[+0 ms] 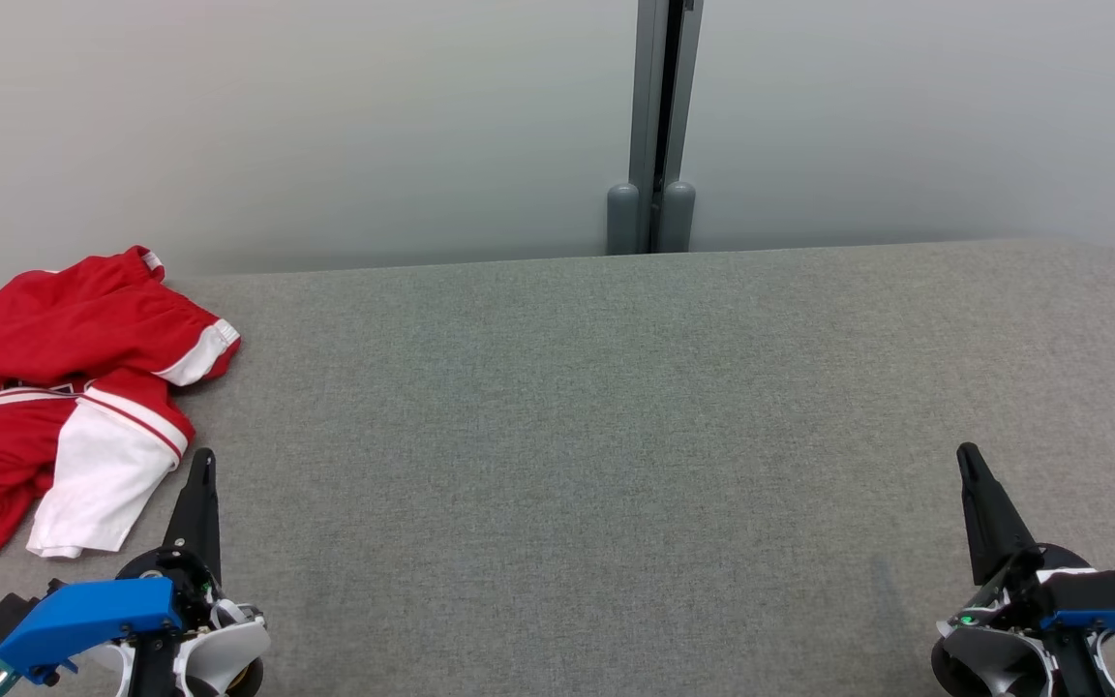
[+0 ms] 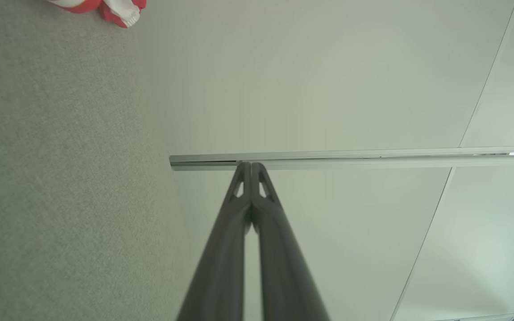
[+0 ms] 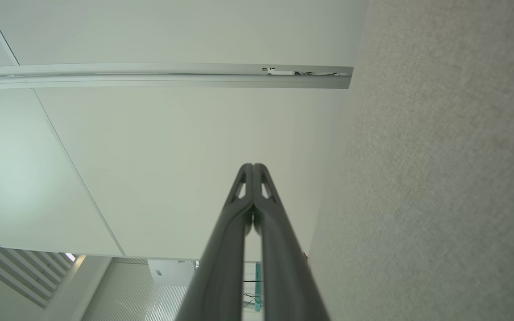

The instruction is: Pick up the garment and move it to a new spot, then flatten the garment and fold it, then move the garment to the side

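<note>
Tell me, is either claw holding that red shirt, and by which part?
Nothing is held. The left gripper and right gripper are shut, empty; the garment lies untouched.

The table (image 1: pixel 557 436) is covered in woven cloth, matt and slightly rough. The garment (image 1: pixel 54 378) is soft, smooth cloth. The wall (image 1: pixel 325 116) looks smooth and matt, and the post (image 1: pixel 659 97) looks like dull metal. The left gripper (image 1: pixel 201 460) and right gripper (image 1: pixel 968 455) look like matt plastic, and the blue cover (image 1: pixel 83 615) like smooth plastic.

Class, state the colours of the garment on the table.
Red with white bands and cuffs: the garment, clearest in the head view.
</note>
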